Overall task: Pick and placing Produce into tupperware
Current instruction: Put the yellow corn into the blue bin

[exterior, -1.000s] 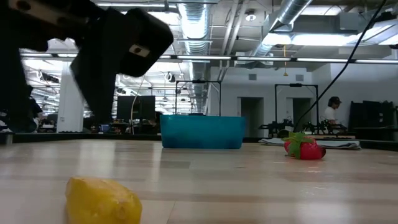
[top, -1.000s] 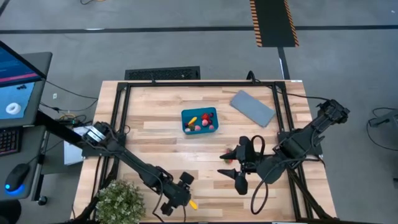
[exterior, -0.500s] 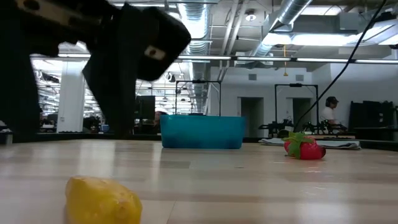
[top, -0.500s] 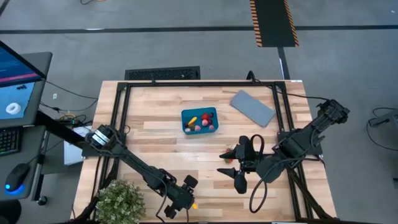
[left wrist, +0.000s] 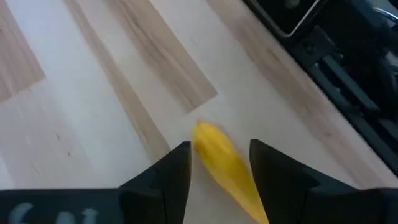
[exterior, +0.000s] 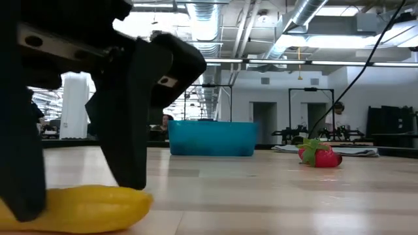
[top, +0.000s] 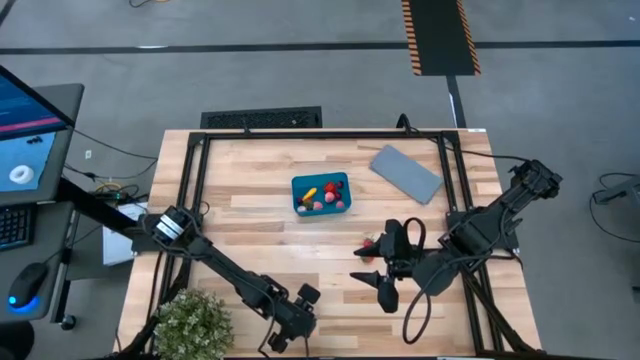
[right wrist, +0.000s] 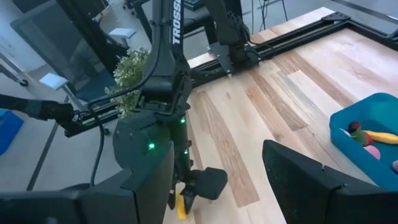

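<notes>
One teal tupperware is sitting near the middle of the wooden table, and several pieces of produce are lying inside it: one yellow-orange piece and a cluster of red and pink ones too small to count exactly. One flat grey lid is lying apart from it, toward the far right corner. One strawberry with a green top is resting on the bare wood between the container and the right arm. One yellow piece of produce is lying at the near edge of the table, and one leafy green plant is standing at the near left corner.

Two arms are working here. The left gripper is sitting down at the near edge, its jaws standing partly apart with one finger on each side of the yellow piece; in the low view both dark fingers are reaching down to the table surface beside it, though whether the pads are pressing on the fruit cannot be told. The right gripper is hovering over the wood near the strawberry, jaws spread wide and holding nothing, its own camera looking across at the left arm
</notes>
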### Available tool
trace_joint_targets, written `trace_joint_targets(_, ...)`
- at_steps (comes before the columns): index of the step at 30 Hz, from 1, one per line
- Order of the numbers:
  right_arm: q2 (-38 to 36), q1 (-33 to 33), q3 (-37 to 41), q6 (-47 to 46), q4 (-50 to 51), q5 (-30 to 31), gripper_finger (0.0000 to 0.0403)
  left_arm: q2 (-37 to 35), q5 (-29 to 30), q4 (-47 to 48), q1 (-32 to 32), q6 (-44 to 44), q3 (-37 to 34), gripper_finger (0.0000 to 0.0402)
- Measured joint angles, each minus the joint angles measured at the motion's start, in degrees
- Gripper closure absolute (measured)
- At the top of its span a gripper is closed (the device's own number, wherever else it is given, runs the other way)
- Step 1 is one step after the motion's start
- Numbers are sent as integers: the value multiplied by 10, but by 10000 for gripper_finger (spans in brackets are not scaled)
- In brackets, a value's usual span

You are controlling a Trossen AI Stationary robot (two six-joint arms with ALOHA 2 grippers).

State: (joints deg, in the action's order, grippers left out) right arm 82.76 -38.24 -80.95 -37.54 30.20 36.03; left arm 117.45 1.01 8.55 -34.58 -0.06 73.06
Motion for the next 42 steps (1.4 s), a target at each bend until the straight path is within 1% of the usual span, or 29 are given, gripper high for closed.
trace_joint_targets(3, 0, 0, 0, -1, 0, 0, 133, 0, -2, 2, 5, -13, 0, 278)
trace_joint_targets(9, 0, 0, 0, -1, 1, 0, 133, -1, 4, 10, 7, -19, 0, 377)
trace_joint_targets(11, 0, 0, 0, -1, 1, 0, 133, 1, 2, 10, 7, -27, 0, 391)
trace_joint_targets(14, 0, 0, 0, -1, 1, 0, 133, 7, -6, 11, 7, -39, 2, 380)
trace_joint_targets(16, 0, 0, 0, -1, 1, 0, 133, 13, -29, 9, 7, -44, 3, 374)
trace_joint_targets(18, 0, 0, 0, -1, 2, 0, 133, 20, -37, -1, 6, -54, 3, 380)
trace_joint_targets(21, 0, 0, 0, -1, 2, -1, 133, 18, -8, -12, 2, -50, 2, 395)
trace_joint_targets(25, 0, 0, 0, -1, 7, -1, 133, 19, 12, -12, 2, -33, 10, 396)
trace_joint_targets(31, 0, -4, 0, 0, 11, -2, 133, 14, 71, 47, 12, 3, 28, 399)
trace_joint_targets(39, 0, -8, 0, 0, 26, -2, 133, -12, 113, 97, 25, 36, 53, 401)
trace_joint_targets(42, 0, -8, 0, 0, 28, -2, 133, -24, 120, 119, 32, 40, 60, 401)
